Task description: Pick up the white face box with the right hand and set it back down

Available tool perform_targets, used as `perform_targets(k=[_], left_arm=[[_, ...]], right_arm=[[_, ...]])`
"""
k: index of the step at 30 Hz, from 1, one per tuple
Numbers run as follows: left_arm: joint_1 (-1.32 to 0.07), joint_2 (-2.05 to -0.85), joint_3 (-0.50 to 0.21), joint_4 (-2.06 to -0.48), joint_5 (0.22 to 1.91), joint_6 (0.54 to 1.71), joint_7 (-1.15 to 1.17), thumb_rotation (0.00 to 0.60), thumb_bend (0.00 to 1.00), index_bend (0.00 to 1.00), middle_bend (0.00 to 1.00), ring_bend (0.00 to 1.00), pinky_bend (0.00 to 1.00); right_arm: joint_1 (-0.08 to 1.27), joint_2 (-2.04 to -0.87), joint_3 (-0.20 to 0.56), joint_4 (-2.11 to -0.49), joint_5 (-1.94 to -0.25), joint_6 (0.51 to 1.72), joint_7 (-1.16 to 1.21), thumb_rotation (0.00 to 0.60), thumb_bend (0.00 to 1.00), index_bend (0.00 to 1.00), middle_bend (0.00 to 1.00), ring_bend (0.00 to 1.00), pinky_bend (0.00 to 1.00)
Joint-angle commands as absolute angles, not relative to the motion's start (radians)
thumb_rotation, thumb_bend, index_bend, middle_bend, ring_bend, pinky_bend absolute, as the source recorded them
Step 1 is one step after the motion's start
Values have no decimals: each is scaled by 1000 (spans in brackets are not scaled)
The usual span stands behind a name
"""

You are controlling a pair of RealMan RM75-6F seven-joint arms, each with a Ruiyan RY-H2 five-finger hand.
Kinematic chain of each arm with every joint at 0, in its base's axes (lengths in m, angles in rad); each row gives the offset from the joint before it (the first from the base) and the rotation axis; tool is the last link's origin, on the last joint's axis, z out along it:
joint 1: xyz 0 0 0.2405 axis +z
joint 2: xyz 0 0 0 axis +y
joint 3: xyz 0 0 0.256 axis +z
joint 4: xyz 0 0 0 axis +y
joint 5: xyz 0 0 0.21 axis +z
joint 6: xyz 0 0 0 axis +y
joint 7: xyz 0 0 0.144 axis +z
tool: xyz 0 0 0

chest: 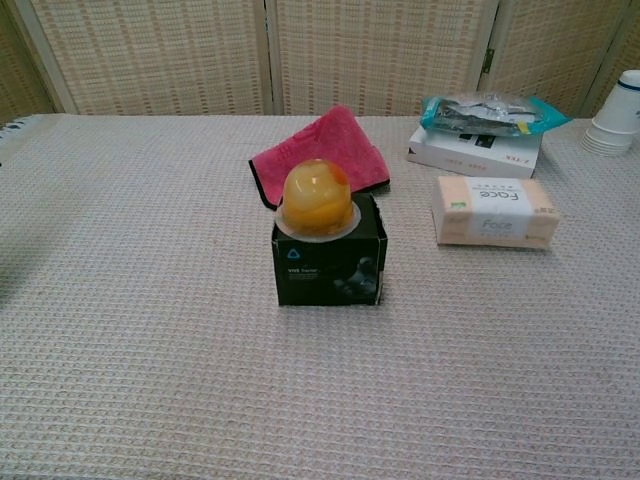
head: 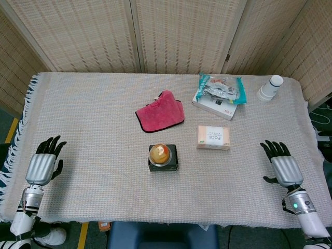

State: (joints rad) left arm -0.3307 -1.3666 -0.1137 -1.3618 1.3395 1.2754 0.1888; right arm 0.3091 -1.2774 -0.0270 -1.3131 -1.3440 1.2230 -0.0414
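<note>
Head view: right hand [head: 282, 167] near table's right edge, fingers [head: 272, 150] spread, empty, well apart from white face box [head: 213, 137]. Left hand [head: 42, 163] likewise, left edge.

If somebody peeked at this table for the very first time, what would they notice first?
Probably the shiny orange dome sitting on a black box in the middle of the table. Just behind it lies a bright pink cloth, and to its right rests the white face box. The robot's left hand and right hand lie open at the near corners, holding nothing.
</note>
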Motion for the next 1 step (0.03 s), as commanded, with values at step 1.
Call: perform_targets(k=[1], left_arm=[[-332,-1370,-115,-1355,1336,1273,192,600,552,157,0,0,110]], right_arm=[[293,-1271,-10,-1291,-1321,1218,-52,600,8,0,0,0,0]])
